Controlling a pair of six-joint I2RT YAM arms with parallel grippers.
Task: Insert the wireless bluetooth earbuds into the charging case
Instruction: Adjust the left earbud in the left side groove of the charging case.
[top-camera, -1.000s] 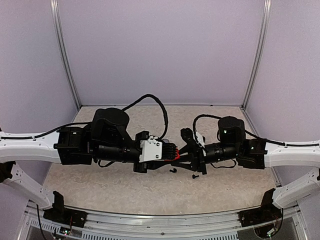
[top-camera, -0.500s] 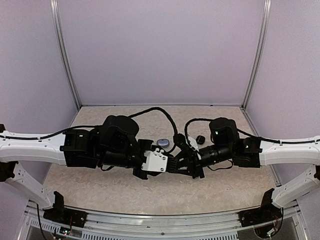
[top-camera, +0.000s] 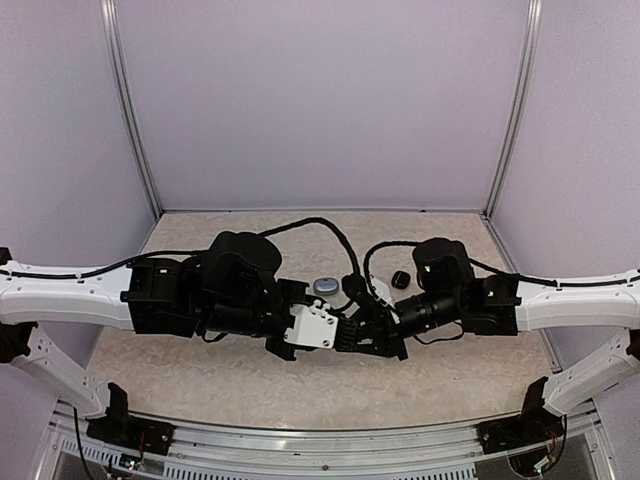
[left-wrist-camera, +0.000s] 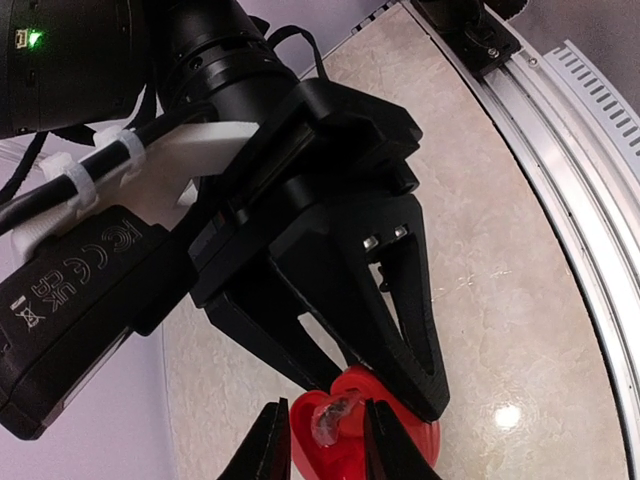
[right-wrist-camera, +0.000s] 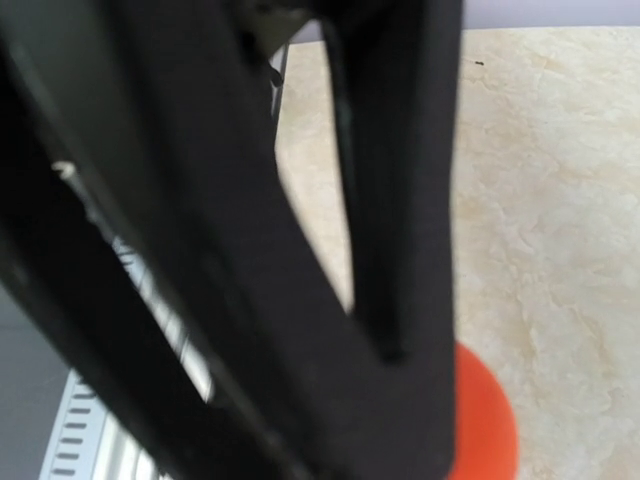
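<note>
The left hand (left-wrist-camera: 325, 425) is pinched narrowly on the red charging case (left-wrist-camera: 345, 440) over the middle of the table (top-camera: 200, 380). The right hand (left-wrist-camera: 380, 390) has its tips at the case's top edge, and I cannot tell its grip. No earbuds can be made out. A grey case (top-camera: 325, 286) lies at 12 o'clock from the hands and a black case (top-camera: 402, 279) at 1 o'clock. Bare table runs toward 6 o'clock up to the rail (top-camera: 320, 440).

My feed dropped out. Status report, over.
Left gripper straddles red case, grip unclear. Right gripper tips at same case. Earbuds not discernible. Grey case, black case sit apart behind.
</note>
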